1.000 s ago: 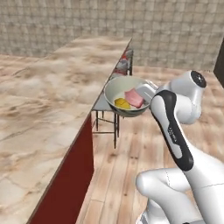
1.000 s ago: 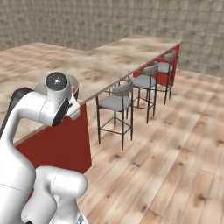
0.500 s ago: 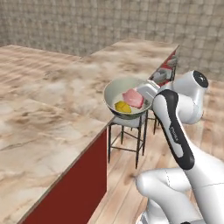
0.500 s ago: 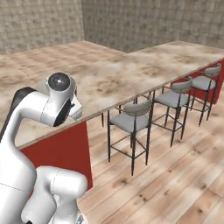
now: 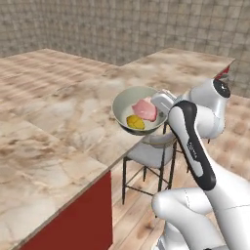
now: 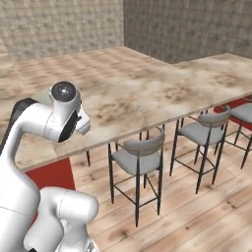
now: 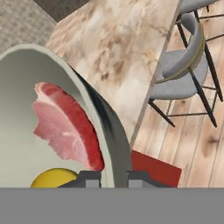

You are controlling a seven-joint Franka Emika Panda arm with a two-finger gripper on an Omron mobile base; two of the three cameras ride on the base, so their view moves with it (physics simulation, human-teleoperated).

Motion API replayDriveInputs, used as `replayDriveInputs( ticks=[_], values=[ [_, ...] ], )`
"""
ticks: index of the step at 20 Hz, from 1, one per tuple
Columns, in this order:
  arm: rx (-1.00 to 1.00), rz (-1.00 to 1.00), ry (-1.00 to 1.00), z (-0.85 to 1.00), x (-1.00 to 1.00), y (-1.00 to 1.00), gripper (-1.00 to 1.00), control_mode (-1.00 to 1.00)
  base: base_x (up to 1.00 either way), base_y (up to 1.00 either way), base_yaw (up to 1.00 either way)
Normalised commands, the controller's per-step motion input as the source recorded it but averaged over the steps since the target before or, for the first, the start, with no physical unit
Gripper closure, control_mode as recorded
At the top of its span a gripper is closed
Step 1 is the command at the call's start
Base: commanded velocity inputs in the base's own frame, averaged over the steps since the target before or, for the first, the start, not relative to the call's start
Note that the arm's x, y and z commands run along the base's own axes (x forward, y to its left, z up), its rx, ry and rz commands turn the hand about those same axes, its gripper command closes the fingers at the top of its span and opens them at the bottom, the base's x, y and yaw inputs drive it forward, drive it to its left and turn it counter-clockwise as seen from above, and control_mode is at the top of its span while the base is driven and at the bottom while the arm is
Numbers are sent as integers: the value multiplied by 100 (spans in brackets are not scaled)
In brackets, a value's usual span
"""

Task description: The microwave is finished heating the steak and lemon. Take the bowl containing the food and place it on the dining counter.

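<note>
Left base view, count: one bowl point(image 5: 128, 110), one steak point(image 5: 145, 109), one lemon point(image 5: 135, 122), one stool point(image 5: 149, 156), one desk point(image 5: 58, 127).
Left base view, bowl: held up over the desk's near edge, tipped a little, the pink steak and yellow lemon lying inside it.
Left base view, arm: rises from the lower right, elbow bent high, the hand reaching left to the bowl's right rim.
Right base view, count: three stools along the desk point(image 6: 147, 88), the nearest stool point(image 6: 137, 158) just past the arm; red base panel point(image 6: 54, 174) below the slab.
Right base view, arm: white shoulder and round joint at left, facing away over the desk.
Hand view, count: one bowl point(image 7: 105, 127), one steak point(image 7: 65, 124), one lemon point(image 7: 52, 178), two stools.
Hand view, fingers point(image 7: 114, 178): closed on the bowl's rim, one tip each side of the wall.
</note>
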Motion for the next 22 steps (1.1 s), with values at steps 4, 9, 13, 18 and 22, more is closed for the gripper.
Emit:
replayDriveInputs(
  ticks=[4, 9, 13, 18, 22],
  values=[
    [0, 0, 0, 0, 0, 0, 100, 100, 88, -5, 7],
    [0, 0, 0, 0, 0, 0, 100, 100, 76, 4, 0],
    [0, 1, 11, 0, 42, -21, 100, -100, 42, 0, 2],
    [3, 0, 31, 0, 98, -52, 100, -100, 0, 0, 0],
    [5, -6, 35, -26, 100, -50, 100, -100, 0, 0, 0]
  ],
)
